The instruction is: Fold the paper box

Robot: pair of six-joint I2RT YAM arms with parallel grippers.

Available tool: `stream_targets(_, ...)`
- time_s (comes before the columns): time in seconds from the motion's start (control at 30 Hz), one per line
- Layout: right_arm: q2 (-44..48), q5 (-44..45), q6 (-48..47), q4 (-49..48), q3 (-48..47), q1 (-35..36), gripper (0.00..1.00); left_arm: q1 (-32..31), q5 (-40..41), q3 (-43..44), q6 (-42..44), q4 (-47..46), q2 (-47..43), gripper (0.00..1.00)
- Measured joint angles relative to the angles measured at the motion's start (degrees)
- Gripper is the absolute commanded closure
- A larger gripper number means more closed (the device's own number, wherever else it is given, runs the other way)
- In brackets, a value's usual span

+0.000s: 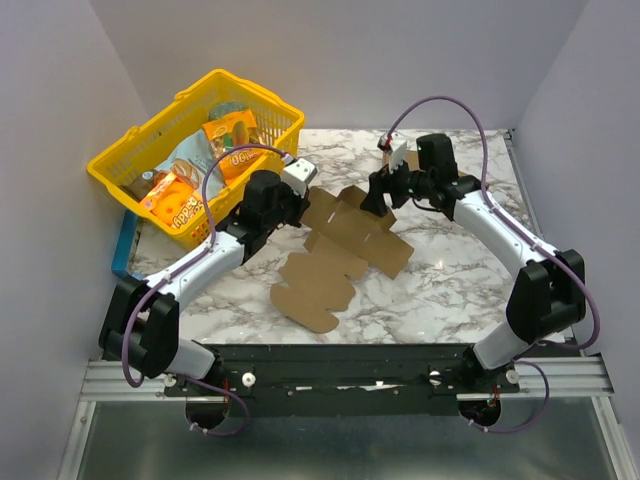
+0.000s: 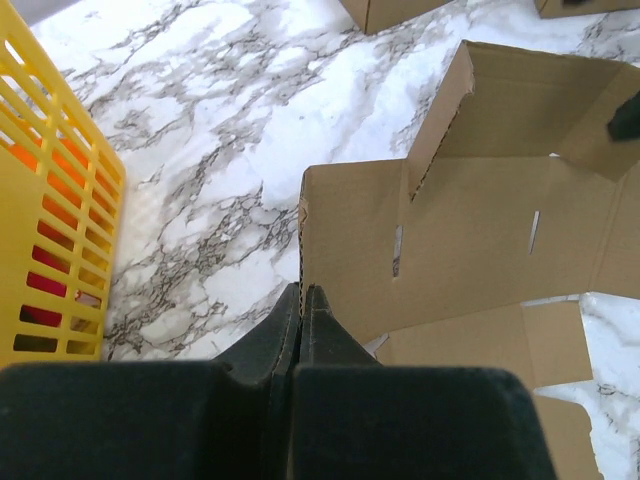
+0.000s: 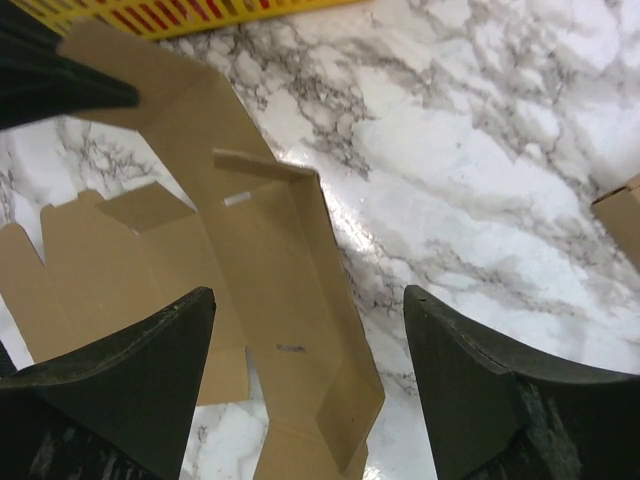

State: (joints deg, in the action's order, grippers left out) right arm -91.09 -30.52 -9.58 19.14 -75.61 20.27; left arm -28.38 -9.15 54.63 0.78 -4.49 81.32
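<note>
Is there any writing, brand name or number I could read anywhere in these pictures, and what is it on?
On the orange packets in the yellow basket: there is print, but it is too small and blurred to read.
On the paper box: plain brown, no writing.
Nothing else shows readable text.

White marble-patterned tabletop [image 1: 450, 280] with grey veining, plain pale lilac-grey back wall [image 1: 350, 60], matching left wall [image 1: 50, 100] and right wall [image 1: 590, 90], aluminium rail [image 1: 120, 378] along near edge, even diffuse light
</note>
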Motion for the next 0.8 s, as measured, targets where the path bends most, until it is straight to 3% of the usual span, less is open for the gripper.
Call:
stream_targets(0.17,0.0,0.7,-0.6,0.4,4.8,0.0,0.20,-0.4,-0.9,-1.4,0.0,-1.7,-0.7,1.00)
stream_targets(0.27,0.2,2.1,-1.0,-0.2,6.7,0.0,0.27,-0.7,-1.1,-2.1,0.0,-1.9,-1.3,1.00)
stream_targets(0.3,0.4,2.4,-1.1,-0.7,7.3,0.0,0.37,-0.9,-1.2,-2.4,0.0,-1.9,-1.6,1.00)
stream_targets(0.47,1.8,2.7,-1.5,-3.3,8.7,0.4,0.62,-1.4,-1.2,-3.2,0.1,-2.4,-3.1,1.00)
stream_targets(0.5,2.3,2.8,-1.6,-3.8,9.2,0.6,0.73,-1.4,-1.2,-3.3,0.1,-2.7,-3.3,1.00)
stream_targets(0.63,3.8,3.2,-2.0,-5.6,10.3,2.6,0.94,-1.4,-1.4,-3.6,-0.1,-3.3,-3.5,1.00)
stream_targets(0.7,4.0,4.5,-2.4,-6.2,10.4,4.3,0.99,-1.4,-1.6,-3.7,-0.7,-3.2,-3.5,0.82)
stream_targets(0.73,4.2,5.5,-2.6,-6.3,10.6,5.2,0.99,-1.4,-1.7,-3.7,-1.0,-3.1,-3.5,0.58)
stream_targets(0.8,4.6,9.0,-3.3,-6.6,11.3,7.1,0.99,-1.4,-1.6,-3.6,-1.9,-2.7,-3.5,0.45)
